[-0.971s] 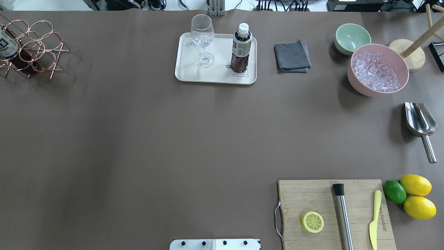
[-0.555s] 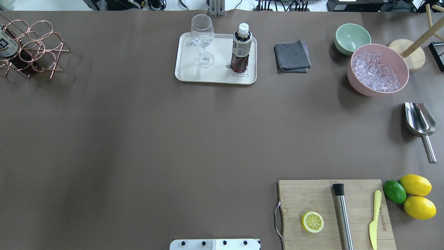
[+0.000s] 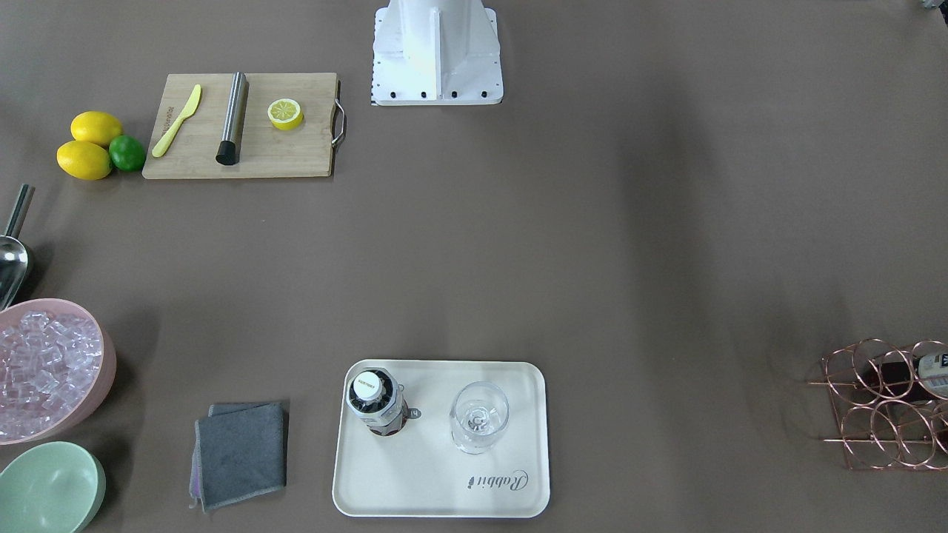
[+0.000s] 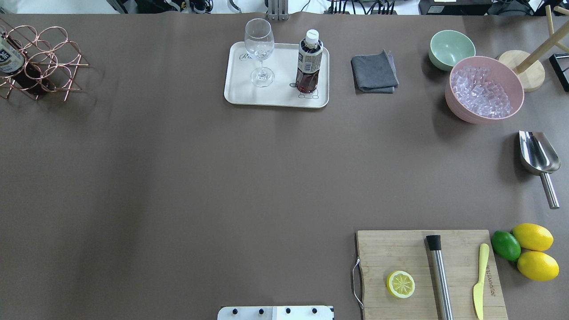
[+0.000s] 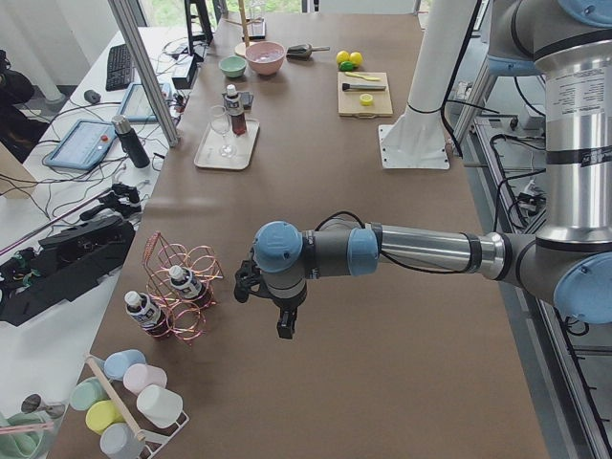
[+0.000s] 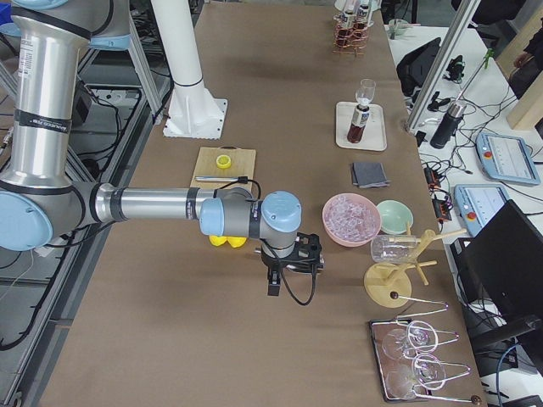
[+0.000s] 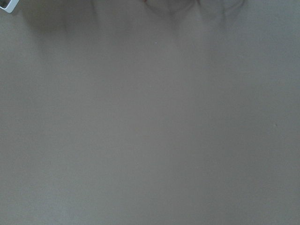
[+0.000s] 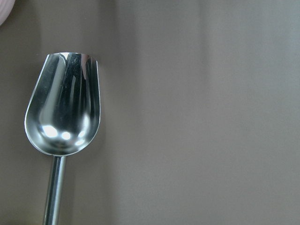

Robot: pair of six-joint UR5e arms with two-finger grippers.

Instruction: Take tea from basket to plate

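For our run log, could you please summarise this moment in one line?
tea bottle: upright on tray beside wine glass | basket: holds two other bottles | left tool, right tool: away from tray, open/shut unreadable

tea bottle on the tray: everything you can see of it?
Small clear plastic bottle, white screw cap on, pale-and-black label round its upper body, dark brown liquid showing below. It stands upright on the cream tray, at the end with the bear drawing. Only the tray touches it; the wine glass stands beside it, apart.
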